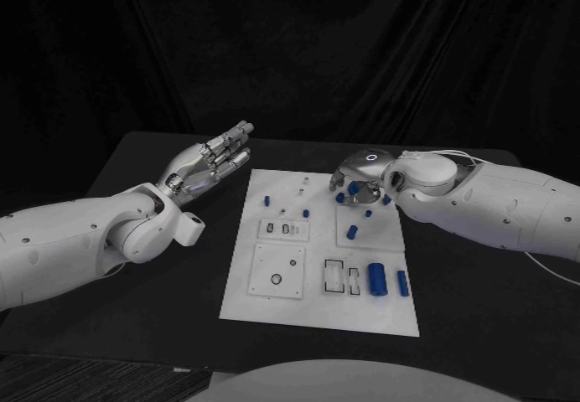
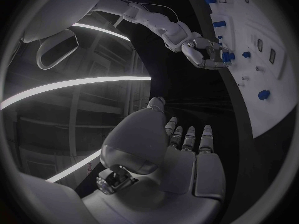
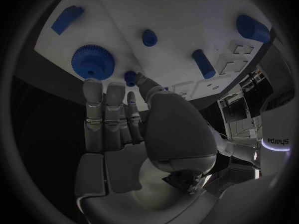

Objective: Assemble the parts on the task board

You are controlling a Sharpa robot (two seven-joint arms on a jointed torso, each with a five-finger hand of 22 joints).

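While the right robot hand [image 1: 359, 178] reaches, fingers apart and grasping nothing, over the blue gear [image 3: 93, 61] at the task board's [image 1: 290, 297] far end, a careless closing could knock neighbouring pegs; the left robot hand [image 1: 208, 163] hovers released.

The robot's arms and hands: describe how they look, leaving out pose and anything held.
Both arms are bulky, smooth white shells with rounded joints. Each ends in a silver, segmented, many-fingered hand: the left hand and the right hand. A thin pale cable loops over the right arm near its wrist. The left arm has a boxy white block by its wrist. The right wrist view shows a "sharpa" marking on a white part.
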